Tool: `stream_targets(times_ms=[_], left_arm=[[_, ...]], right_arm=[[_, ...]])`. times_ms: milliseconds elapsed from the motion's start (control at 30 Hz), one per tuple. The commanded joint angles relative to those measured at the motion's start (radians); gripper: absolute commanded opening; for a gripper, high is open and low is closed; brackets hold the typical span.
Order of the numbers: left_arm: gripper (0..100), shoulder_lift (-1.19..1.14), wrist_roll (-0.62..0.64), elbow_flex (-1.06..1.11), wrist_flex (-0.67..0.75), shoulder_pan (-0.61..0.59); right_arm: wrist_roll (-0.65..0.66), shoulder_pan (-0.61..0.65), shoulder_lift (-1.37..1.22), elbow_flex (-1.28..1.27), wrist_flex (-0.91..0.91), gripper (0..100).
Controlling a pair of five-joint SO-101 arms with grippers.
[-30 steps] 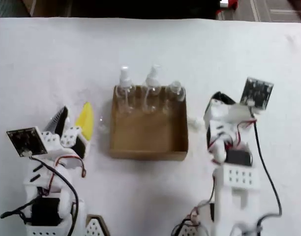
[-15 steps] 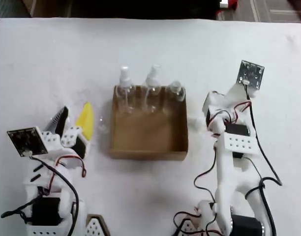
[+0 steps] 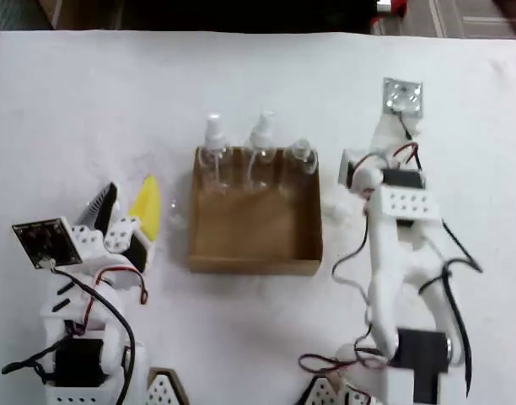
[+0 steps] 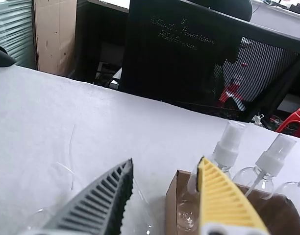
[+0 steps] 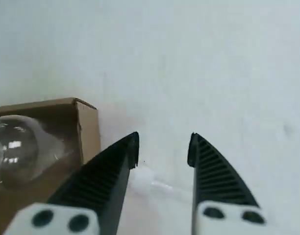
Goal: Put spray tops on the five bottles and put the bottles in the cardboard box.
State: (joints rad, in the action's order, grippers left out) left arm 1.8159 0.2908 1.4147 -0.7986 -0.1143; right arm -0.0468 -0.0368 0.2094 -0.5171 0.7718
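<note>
- Along the far wall of the cardboard box (image 3: 256, 243) stand three bottles (image 3: 260, 167), upright and close together in a row. This leaves the near part of the box floor bare, probably for the two bottles yet to come.
- The bottle nearest the box's far left corner and the middle one carry white spray tops (image 3: 213, 128). The third bottle (image 3: 301, 159), at the far right corner, looks bare at the neck, so it seems to need its top yet.
- Just outside the box's right wall, on the table (image 3: 89, 93), lies a small whitish piece, likely a loose spray top (image 5: 149, 180).
- The right gripper (image 5: 162, 147) hangs right over that piece with its jaws apart, one on either side. It appears to be placed to close on the piece.
- The left gripper (image 4: 162, 193) sits low toward the table's near left corner, just left of the box's left wall. Its grey and yellow jaws are spread wide and hold nothing. It looks parked out of the way, pointing toward the far side of the table.
- Faint clear shapes lie on the table beside the left gripper; I cannot tell whether they are bottles.
</note>
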Motion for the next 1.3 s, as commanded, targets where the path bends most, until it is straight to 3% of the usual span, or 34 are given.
stream_targets(times_ms=[0,267,500,867,1267], left_arm=[[20,0.01,0.005,-0.003,0.023,0.002],[20,0.01,-0.046,0.06,0.117,0.002],[20,0.01,-0.058,0.06,0.112,0.002],[20,0.01,-0.061,0.058,0.11,-0.002],[20,0.01,-0.063,0.058,0.11,-0.001]], right_arm=[[0.112,-0.065,-0.061,0.233,0.179,14.5],[0.462,0.087,-0.084,0.265,0.305,14.5],[0.473,0.105,-0.262,0.342,0.295,14.5],[0.511,0.044,-0.63,0.752,0.653,14.5],[0.545,0.028,-0.573,0.69,0.657,14.5]])
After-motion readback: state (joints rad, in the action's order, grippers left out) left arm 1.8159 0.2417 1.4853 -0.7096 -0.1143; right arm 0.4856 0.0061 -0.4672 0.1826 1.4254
